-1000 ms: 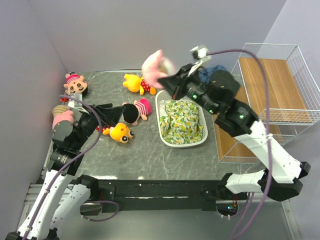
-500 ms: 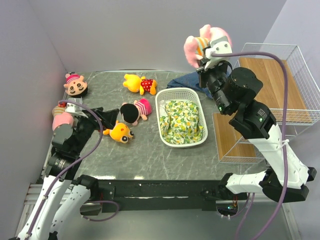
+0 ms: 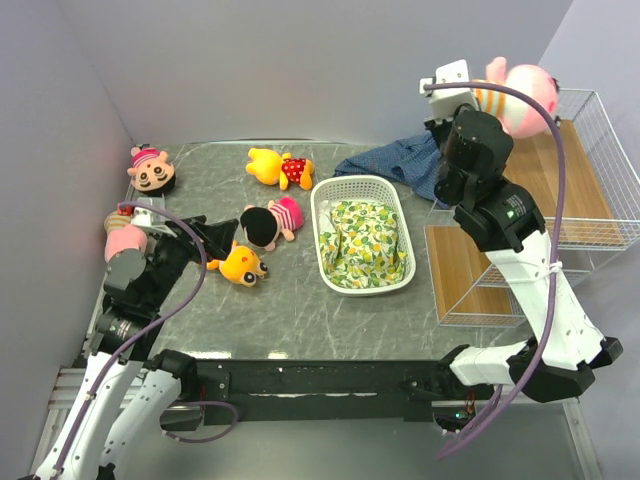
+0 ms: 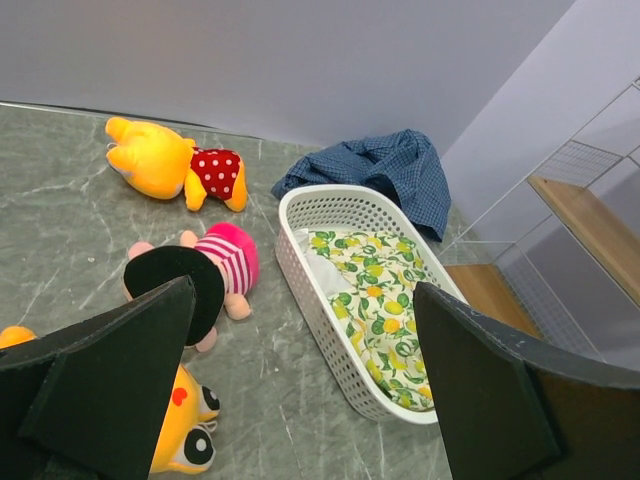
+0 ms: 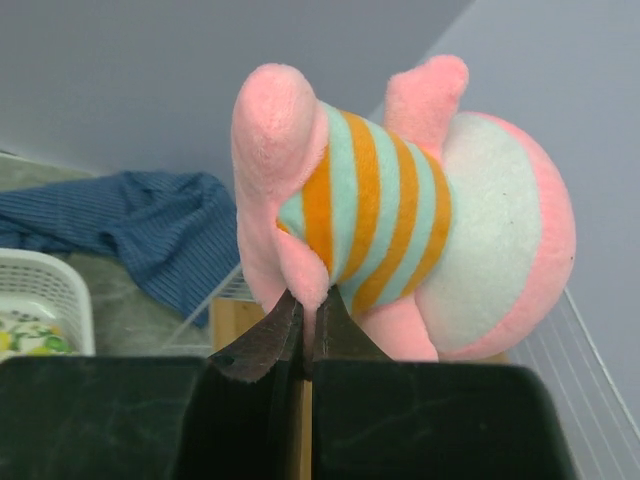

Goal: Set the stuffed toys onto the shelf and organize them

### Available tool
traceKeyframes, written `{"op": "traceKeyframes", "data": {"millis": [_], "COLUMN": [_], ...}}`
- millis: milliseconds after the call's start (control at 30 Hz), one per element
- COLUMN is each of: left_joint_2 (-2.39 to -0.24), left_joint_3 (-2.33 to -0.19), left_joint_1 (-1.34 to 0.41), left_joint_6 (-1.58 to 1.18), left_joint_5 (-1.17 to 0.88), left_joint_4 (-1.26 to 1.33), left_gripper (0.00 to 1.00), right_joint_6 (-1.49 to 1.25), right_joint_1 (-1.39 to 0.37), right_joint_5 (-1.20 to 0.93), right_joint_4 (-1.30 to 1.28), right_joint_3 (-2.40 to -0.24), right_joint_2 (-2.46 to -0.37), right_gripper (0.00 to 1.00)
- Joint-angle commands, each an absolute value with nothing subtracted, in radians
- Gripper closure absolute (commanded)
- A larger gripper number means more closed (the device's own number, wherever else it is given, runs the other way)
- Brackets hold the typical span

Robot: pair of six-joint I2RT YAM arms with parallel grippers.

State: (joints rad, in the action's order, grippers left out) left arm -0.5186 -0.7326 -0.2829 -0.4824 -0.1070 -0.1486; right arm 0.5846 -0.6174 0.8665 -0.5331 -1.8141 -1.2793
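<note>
**While Pig Hangs by a Pinch, Shelf Stands Close Below**

Because the pink pig (image 5: 400,215) is plush throughout, it is judged light, soft and unbreakable, with fabric that crushes rather than slips.

Right gripper (image 5: 308,310): fully closed, nipping only a thin fold of pink fabric at the toy's lower edge. Whether that fold is a foot or a hand cannot be told from the wrist view. Such a hold would likely let the body swing. A grasp across the striped middle would be steadier.

Appearance: rounded pink body, shirt striped orange and pale green, white patch at one end.

Position: held up in the air by the far corner of the shelf (image 3: 580,190), above its top plank.

Left gripper (image 4: 300,395): spread wide, holding nothing, well above the table (image 3: 290,320) near a doll in a pink striped top (image 4: 232,262).
</note>
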Motion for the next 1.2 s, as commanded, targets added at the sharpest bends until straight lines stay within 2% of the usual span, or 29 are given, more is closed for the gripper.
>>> {"op": "traceKeyframes", "data": {"millis": [0, 267, 300, 400, 433, 467, 1167], "left_joint_2": [-0.502, -0.511, -0.512, -0.509, -0.509, -0.508, -0.502], "left_joint_3": [-0.727, -0.729, -0.729, -0.729, -0.726, -0.727, -0.727], "left_joint_1": [-0.284, -0.284, -0.284, -0.284, -0.284, -0.284, -0.284], "left_joint_6": [-0.457, -0.459, -0.460, -0.460, -0.459, -0.460, -0.456], "left_joint_5": [-0.092, -0.097, -0.097, -0.094, -0.092, -0.091, -0.078], "left_joint_4": [-0.136, -0.137, -0.137, -0.135, -0.137, -0.135, -0.141], "left_gripper": [0.04, 0.04, 0.04, 0.04, 0.04, 0.03, 0.04], "right_joint_6": [0.584, 0.581, 0.578, 0.571, 0.565, 0.561, 0.583], "right_joint_1": [-0.528, -0.428, -0.423, -0.407, -0.396, -0.390, -0.336], "right_joint_5": [0.890, 0.853, 0.850, 0.859, 0.862, 0.865, 0.850], "right_joint_4": [-0.568, -0.563, -0.574, -0.575, -0.575, -0.575, -0.497], "right_joint_3": [-1.825, -1.770, -1.767, -1.740, -1.727, -1.721, -1.677], "right_joint_2": [-1.266, -1.230, -1.229, -1.218, -1.213, -1.206, -1.209], "right_gripper": [1.00, 1.00, 0.97, 0.83, 0.75, 0.73, 0.46]}}
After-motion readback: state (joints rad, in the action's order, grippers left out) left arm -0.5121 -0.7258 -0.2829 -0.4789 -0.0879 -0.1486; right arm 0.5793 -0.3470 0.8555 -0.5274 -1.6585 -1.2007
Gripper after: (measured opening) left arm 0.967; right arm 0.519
